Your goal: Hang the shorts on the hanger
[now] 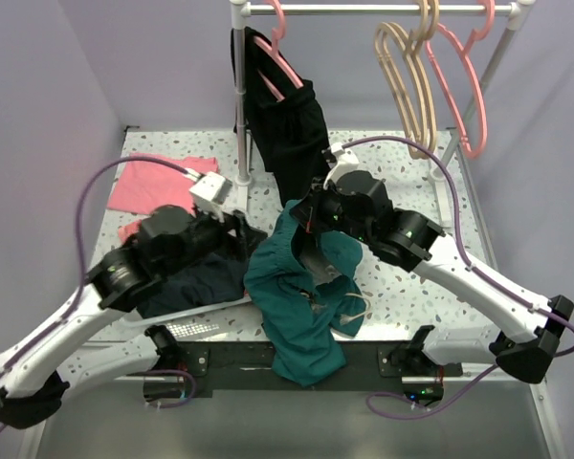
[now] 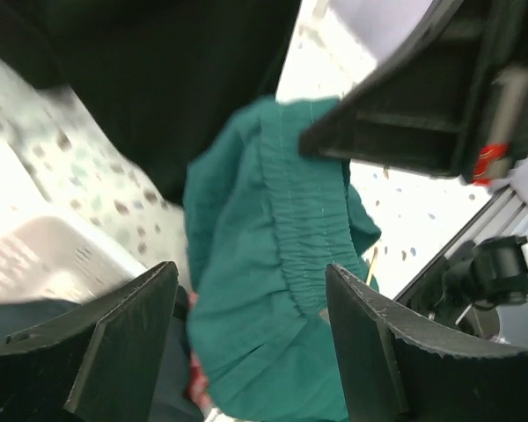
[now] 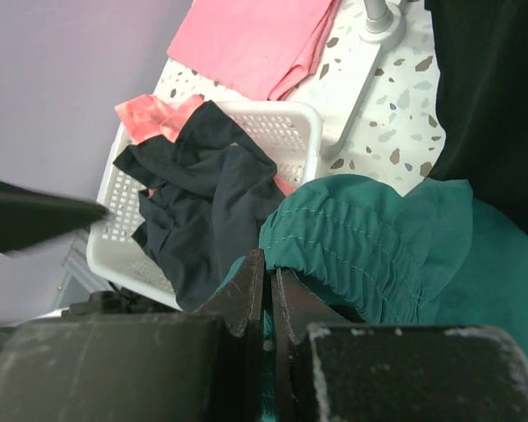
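A: Looking at the right gripper [image 3: 266,264] first: what has it got?

B: Its jaws are pressed together on the shorts [image 3: 370,237]. A fold of teal fabric is pinched at the fingertips, and the gathered elastic waistband bunches out just beside them.

A: And the left gripper [image 2: 251,274]?

B: Its jaws are spread wide with nothing clamped. In its wrist view the waistband fills the gap between the two fingers. I cannot tell whether either finger touches the cloth.

A: Where do the shorts lie overall?

B: From above, they are lifted at the right gripper between the two arms. From there they drape down over the near edge of the table [image 1: 411,277], with the pale drawstring [image 1: 356,311] trailing on the right. The white basket [image 3: 282,119] sits just to their left with a dark garment [image 3: 202,193] in it.

A: The hanger?

B: The hanger [image 1: 402,86] hangs on the rail [image 1: 364,8] at the back right, well apart from the shorts.
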